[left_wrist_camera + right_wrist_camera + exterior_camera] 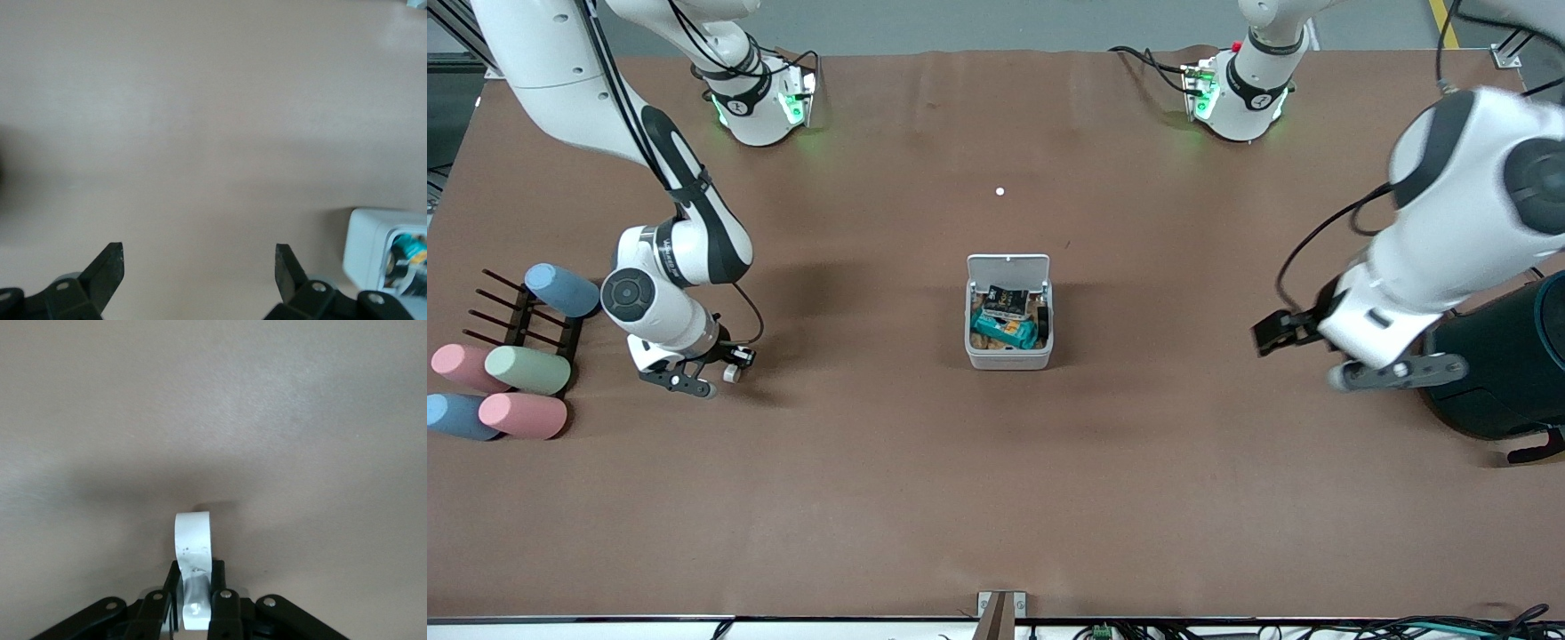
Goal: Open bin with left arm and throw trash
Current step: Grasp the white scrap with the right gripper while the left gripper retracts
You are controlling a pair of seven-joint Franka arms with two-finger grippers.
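A: What's the surface like?

B: The bench (996, 498) is covered edge to edge in a plain brown sheet, with a grey floor strip along the top of the front view. A tiny white dot (1000, 191) lies on it between the two arm bases.

A: Any writing you can read?

B: None. The packets in the bin (1009, 356) carry print, but it is too small to make out.

A: Where is the bin?

B: Mid-bench, lid (1008, 268) swung up. Inside are a black snack packet (1009, 302), a teal packet (1005, 331) and something black at the rim that I can't identify.

A: And the tools?

B: The left tool (199, 280) hangs over bare bench toward the left arm's end, beside a dark teal round container (1507, 373); its fingers are spread wide with nothing between them. The right tool (195, 600) is low over the bench toward the right arm's end, near a rack (516, 311) with pastel cylinders (527, 370). It is closed tight on a little white roll, which sticks out past the fingertips.
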